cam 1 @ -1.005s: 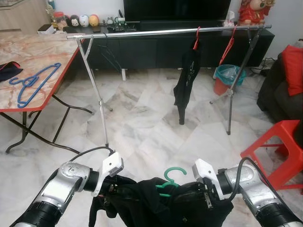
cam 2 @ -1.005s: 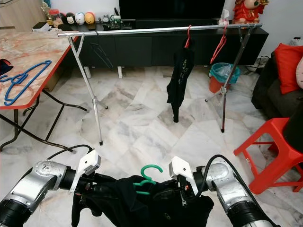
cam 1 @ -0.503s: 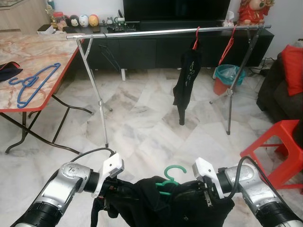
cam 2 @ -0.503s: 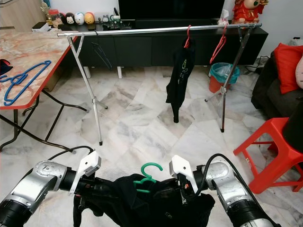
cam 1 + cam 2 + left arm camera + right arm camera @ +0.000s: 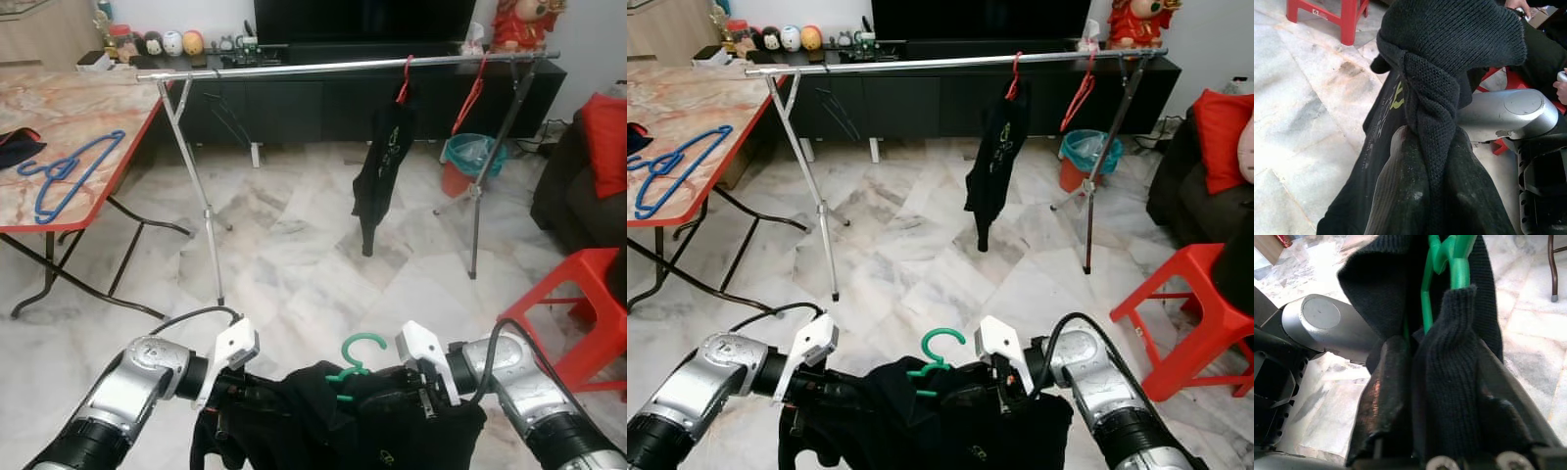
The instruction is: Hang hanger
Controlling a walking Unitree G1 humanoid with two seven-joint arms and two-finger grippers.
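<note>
A black knit garment (image 5: pixel 333 421) on a green hanger (image 5: pixel 355 354) is held low in front of me, the hook sticking up between my arms. My left gripper (image 5: pixel 240 399) is shut on the garment's left shoulder; the left wrist view has knit cloth (image 5: pixel 1432 122) pinched between its fingers. My right gripper (image 5: pixel 407 392) is shut on the right shoulder, and its fingers (image 5: pixel 1391 382) clamp the cloth with the hanger's green neck (image 5: pixel 1457 264) just beyond. A silver clothes rail (image 5: pixel 343 67) spans the room ahead, carrying a black garment (image 5: pixel 377 166) on a red hanger and an empty red hanger (image 5: pixel 475 90).
A marble-top folding table (image 5: pixel 69 127) at left holds a blue hanger (image 5: pixel 64 171). A red plastic stool (image 5: pixel 578 304) stands at right, near a dark sofa with a red cushion (image 5: pixel 607 142). A black TV cabinet (image 5: pixel 323 98) and a teal bin (image 5: pixel 468 162) lie behind the rail.
The green hanger's hook has shifted slightly and both grippers stay shut on the garment. The black garment on the rail has swung a little to the left.
</note>
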